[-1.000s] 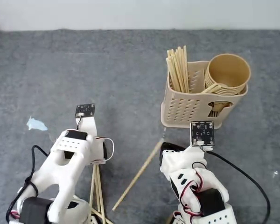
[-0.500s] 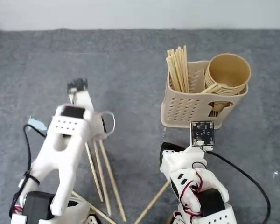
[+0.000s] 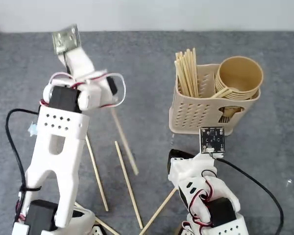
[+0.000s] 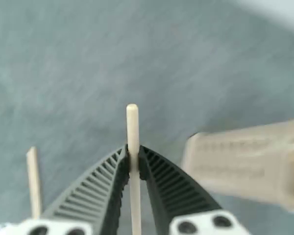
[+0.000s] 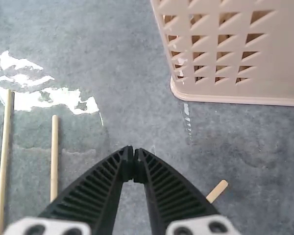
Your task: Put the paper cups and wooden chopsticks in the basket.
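My left gripper (image 4: pixel 133 164) is shut on a wooden chopstick (image 4: pixel 132 122), whose tip sticks out past the fingertips. From above, the left arm stands raised at the far left, and the held chopstick (image 3: pixel 123 142) slants down from it toward the table's middle. The beige basket (image 3: pixel 196 115) at the right holds a bundle of chopsticks (image 3: pixel 187 73) and stacked paper cups (image 3: pixel 240 76). My right gripper (image 5: pixel 134 164) is shut on nothing, low over the mat just in front of the basket (image 5: pixel 235 49).
Loose chopsticks lie on the grey mat between the arms: one (image 3: pixel 96 174) by the left arm, one (image 3: pixel 129 185) in the middle, one (image 3: pixel 159 210) beside the right arm's base. A blue scrap (image 3: pixel 33 128) lies at the left.
The left arm has risen and moved toward the far side of the table, carrying a chopstick up with it. The loose chopsticks have shifted on the mat. The right arm has stayed still.
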Robot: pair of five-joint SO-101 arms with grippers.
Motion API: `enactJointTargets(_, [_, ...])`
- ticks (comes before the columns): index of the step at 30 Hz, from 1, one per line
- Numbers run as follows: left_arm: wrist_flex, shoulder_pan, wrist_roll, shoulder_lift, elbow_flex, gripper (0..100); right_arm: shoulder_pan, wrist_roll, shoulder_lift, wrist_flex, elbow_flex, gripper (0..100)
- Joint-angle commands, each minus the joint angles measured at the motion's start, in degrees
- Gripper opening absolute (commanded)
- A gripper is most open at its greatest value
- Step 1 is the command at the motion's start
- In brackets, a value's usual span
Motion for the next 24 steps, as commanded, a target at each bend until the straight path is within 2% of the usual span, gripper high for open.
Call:
enactJointTargets(1, [0.0, 3.5, 1.8, 0.1, -12.8, 1, 0.1, -0.5, 0.1, -1.4, -0.2, 1.3])
enactJointTargets(5, [-4.4, 8.0, 1.9, 0.2, -20.5, 1, 0.1, -0.5, 0.1, -1.4, -0.2, 1.3])
enactJointTargets(12, [-27.1, 9.8, 1.8, 1.4, -20.4, 1, 0.1, -0.5, 0.1, -1.4, -0.2, 1.3])
enactJointTargets(17, [-38.3, 11.5, 1.7, 7.1, -20.2, 1, 0.1, -0.5, 0.1, -1.4, -0.2, 1.3])
enactJointTargets(21, [-44.4, 12.0, 1.7, 12.7, -20.2, 1, 0.1, -0.5, 0.1, -1.4, -0.2, 1.3])
enactJointTargets(24, [-45.2, 12.1, 1.7, 16.1, -20.2, 1, 0.1, -0.5, 0.1, -1.4, -0.2, 1.3])
